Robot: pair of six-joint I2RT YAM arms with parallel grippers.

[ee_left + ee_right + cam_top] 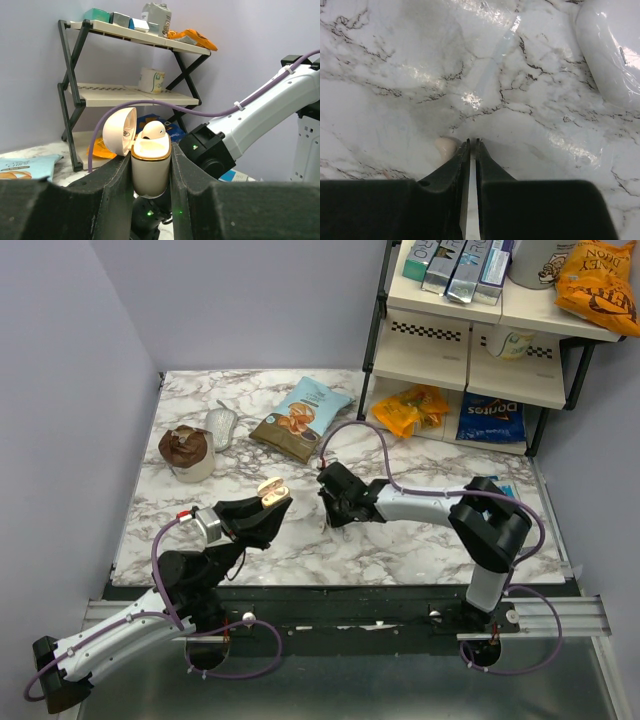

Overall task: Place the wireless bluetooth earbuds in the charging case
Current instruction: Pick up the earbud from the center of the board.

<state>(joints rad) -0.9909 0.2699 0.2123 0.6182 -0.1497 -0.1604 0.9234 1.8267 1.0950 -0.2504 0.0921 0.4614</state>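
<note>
On a glossy white marble table veined in grey, the top external camera shows a crinkled pale-blue snack bag and a brown-topped cup set at the far side, with a cream shelf rack behind. The left gripper is raised off the marble and clamped on the charging case, whose peach inner faces are turned upward. The right gripper is lowered to the table near it, its jaws too small here to be judged. Detail lost from above is given by the left wrist camera: the smooth, rounded white case is pinched upright between two black foam-padded fingers. A gold band is seen round its rim, and its domed lid is hinged open to one side. One earbud, a small glossy white bud, is seated in the body, and the white link of the right arm is seen behind. Through the right wrist camera, the hard black fingers are seen drawn almost together, only a thin slit being left, with nothing caught between them. The second earbud, a pale rounded nub, lies on the marble just outside one fingertip; whether it is touched cannot be told. A plain white oval object rests well apart near the frame's corner.
</note>
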